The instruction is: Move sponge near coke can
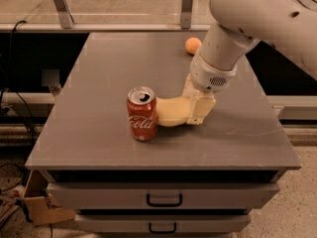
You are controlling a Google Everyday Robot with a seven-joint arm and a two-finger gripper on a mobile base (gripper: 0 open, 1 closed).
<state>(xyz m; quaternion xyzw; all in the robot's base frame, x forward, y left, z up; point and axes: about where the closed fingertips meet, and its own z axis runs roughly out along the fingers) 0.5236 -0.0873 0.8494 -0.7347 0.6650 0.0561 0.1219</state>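
The red coke can [142,113] stands upright near the middle front of the grey cabinet top [99,93]. The pale yellow sponge [171,111] lies just right of the can, touching or nearly touching it. My gripper [194,105] is at the sponge's right end, low on the surface, with its pale fingers [201,109] around that end of the sponge. The white arm reaches in from the upper right.
A small orange ball [192,45] lies at the back right of the top, behind the arm. The cabinet has two drawers with handles [164,200] below the front edge. A railing and posts run along the back.
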